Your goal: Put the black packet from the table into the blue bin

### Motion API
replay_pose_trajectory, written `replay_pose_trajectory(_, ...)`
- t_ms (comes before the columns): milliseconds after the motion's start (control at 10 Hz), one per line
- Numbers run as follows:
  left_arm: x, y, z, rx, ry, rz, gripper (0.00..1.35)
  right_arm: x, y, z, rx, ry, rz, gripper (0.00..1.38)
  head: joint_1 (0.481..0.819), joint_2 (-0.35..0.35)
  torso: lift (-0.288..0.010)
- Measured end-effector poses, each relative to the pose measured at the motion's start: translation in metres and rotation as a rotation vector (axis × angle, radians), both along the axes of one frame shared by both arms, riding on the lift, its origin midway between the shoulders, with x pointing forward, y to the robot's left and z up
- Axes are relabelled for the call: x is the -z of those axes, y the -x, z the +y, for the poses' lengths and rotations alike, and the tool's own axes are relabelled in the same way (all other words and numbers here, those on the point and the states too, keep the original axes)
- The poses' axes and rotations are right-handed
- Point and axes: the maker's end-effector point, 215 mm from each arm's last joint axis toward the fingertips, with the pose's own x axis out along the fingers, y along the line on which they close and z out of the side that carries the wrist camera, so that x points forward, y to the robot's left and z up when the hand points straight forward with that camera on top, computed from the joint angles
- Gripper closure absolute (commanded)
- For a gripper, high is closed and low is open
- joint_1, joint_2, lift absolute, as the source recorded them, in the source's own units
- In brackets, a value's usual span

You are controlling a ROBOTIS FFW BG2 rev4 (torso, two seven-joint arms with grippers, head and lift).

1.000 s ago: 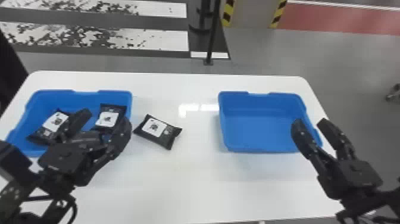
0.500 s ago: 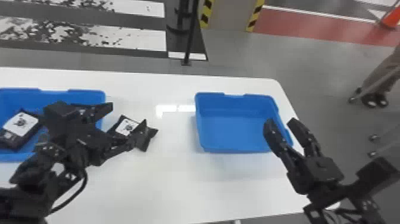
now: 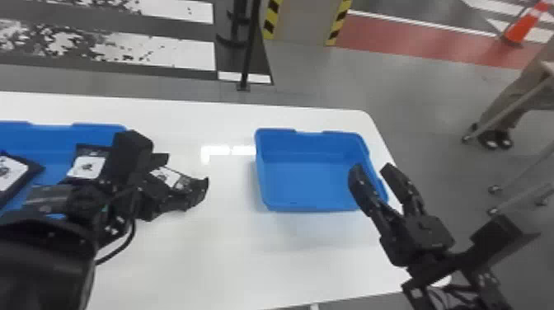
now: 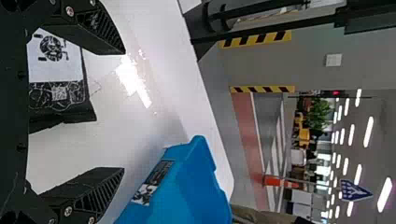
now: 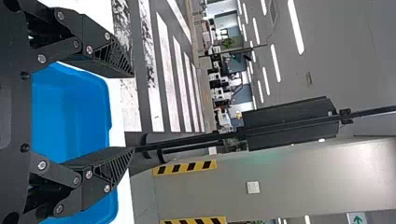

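While the left gripper [image 3: 185, 170] hung with its fingers spread above the black packet [image 3: 166, 176], the packet lay on the white table [image 3: 231, 255] between two blue bins.

Where the left wrist view looked past the parted fingers, the packet showed beyond them; whether they touched it could not be told. As the right gripper [image 3: 371, 168] waited, unclenched, at the near right corner of the right-hand blue bin [image 3: 309, 205], two other packets [image 3: 86, 167] sat in the left-hand bin [image 3: 99, 128].
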Motion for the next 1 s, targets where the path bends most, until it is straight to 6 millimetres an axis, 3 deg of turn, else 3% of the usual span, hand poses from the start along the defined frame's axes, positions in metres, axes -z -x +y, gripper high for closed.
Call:
replay_pose_trajectory(200, 0.032, -0.007, -0.008, 0.026, -0.067, 0.076, 0.14, 0.000, 0.000, 0.000, 0.000, -0.003, 0.001, 0.51, 0.695, -0.289, -0.110)
replay_pose_trajectory(400, 0.054, -0.019, 0.007, 0.009, -0.137, 0.127, 0.14, 0.001, 0.000, 0.000, 0.000, -0.005, 0.001, 0.51, 0.695, -0.267, -0.110)
replay_pose_trajectory(500, 0.056, -0.027, 0.016, 0.000, -0.180, 0.115, 0.15, 0.001, 0.001, 0.000, 0.000, -0.007, 0.003, 0.51, 0.695, -0.261, -0.110)
replay_pose_trajectory(600, 0.058, -0.036, 0.025, -0.013, -0.218, 0.106, 0.38, 0.001, 0.001, 0.000, 0.000, -0.009, 0.003, 0.51, 0.695, -0.244, -0.110)
replay_pose_trajectory(700, 0.064, -0.040, 0.033, -0.021, -0.245, 0.126, 0.95, 0.001, 0.001, 0.000, 0.000, -0.010, 0.003, 0.51, 0.695, -0.231, -0.110)
replay_pose_trajectory(900, 0.074, -0.035, 0.031, 0.006, -0.297, 0.164, 1.22, 0.001, 0.002, 0.000, 0.000, -0.010, 0.003, 0.51, 0.695, -0.232, -0.110)
replay_pose_trajectory(1000, 0.074, -0.035, 0.032, 0.030, -0.339, 0.154, 1.22, 0.001, 0.001, 0.000, 0.000, -0.010, 0.003, 0.51, 0.695, -0.232, -0.110)
